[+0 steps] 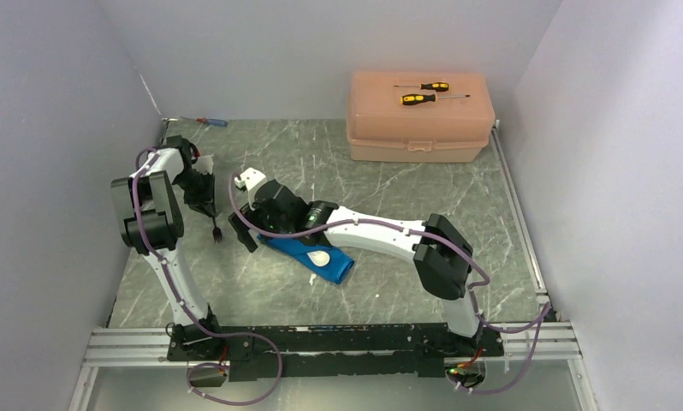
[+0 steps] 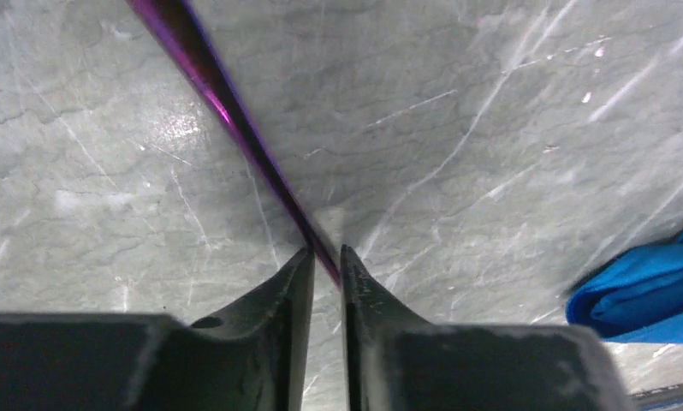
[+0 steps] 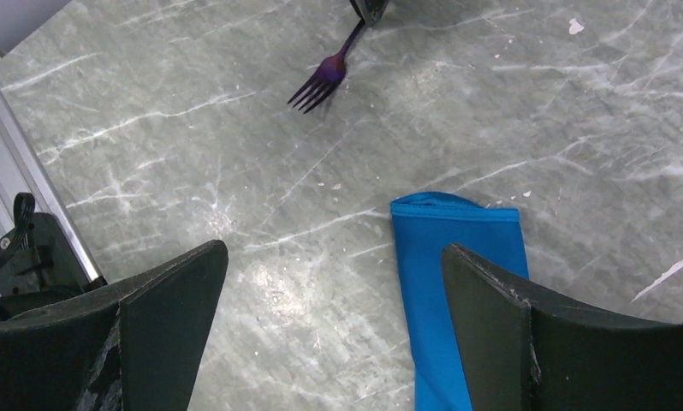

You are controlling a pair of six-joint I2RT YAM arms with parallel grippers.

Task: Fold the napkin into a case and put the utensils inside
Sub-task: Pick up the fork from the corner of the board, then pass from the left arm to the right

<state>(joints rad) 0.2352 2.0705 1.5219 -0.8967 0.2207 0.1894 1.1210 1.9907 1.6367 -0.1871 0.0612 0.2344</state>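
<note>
The napkin (image 1: 308, 251) lies mid-table, folded into a slim bright blue case (image 3: 458, 282); its end also shows at the right of the left wrist view as blue cloth (image 2: 646, 295). A white spoon (image 1: 318, 257) rests at its lower right part. The dark purple fork (image 1: 216, 229) hangs tines-down from my left gripper (image 1: 210, 210). That gripper (image 2: 325, 255) is shut on the thin fork handle (image 2: 227, 103). My right gripper (image 1: 252, 240) hovers open by the case's left end. Its wide-apart jaws (image 3: 334, 253) hold nothing, and the fork (image 3: 321, 81) shows beyond them.
A peach plastic box (image 1: 419, 133) stands at the back right with two yellow-and-black screwdrivers (image 1: 424, 92) on its lid. A small blue-and-red screwdriver (image 1: 211, 122) lies at the back left corner. Walls close in three sides; a metal rail (image 1: 321, 338) runs along the near edge.
</note>
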